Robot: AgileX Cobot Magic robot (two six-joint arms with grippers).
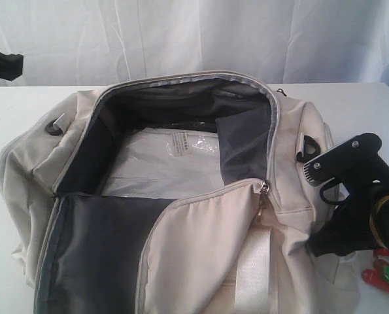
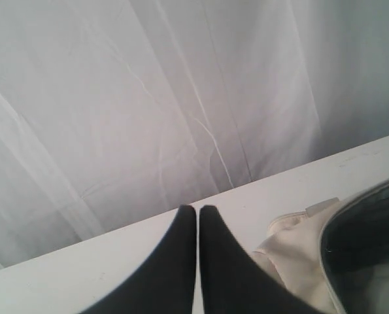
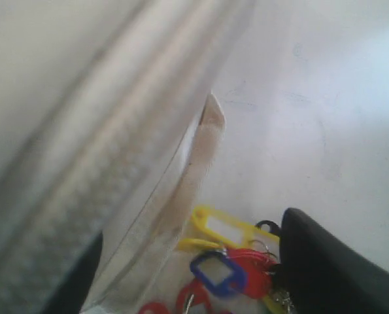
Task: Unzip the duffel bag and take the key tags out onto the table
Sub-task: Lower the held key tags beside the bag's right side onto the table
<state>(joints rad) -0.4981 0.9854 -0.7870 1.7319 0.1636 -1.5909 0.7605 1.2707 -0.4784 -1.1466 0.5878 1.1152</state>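
Observation:
The cream duffel bag (image 1: 201, 248) lies unzipped on the white table (image 1: 24, 108), its dark grey lining showing. The key tags (image 3: 236, 258), yellow, blue and red on metal rings, lie on the table beside the bag's right end, also showing as key tags (image 1: 382, 273) in the exterior view. My right gripper (image 3: 194, 239) is open, its black fingers (image 3: 331, 268) standing wide on either side of the tags without closing on them. My left gripper (image 2: 198, 210) is nearly shut and hovers above the table's far left, off the bag's end.
A clear plastic sheet with a white label (image 1: 181, 147) lies inside the bag. A metal zipper pull (image 1: 263, 191) hangs at the opening's front. A white curtain (image 1: 181, 39) closes off the back. The right arm's wrist (image 1: 351, 190) stands against the bag's right end.

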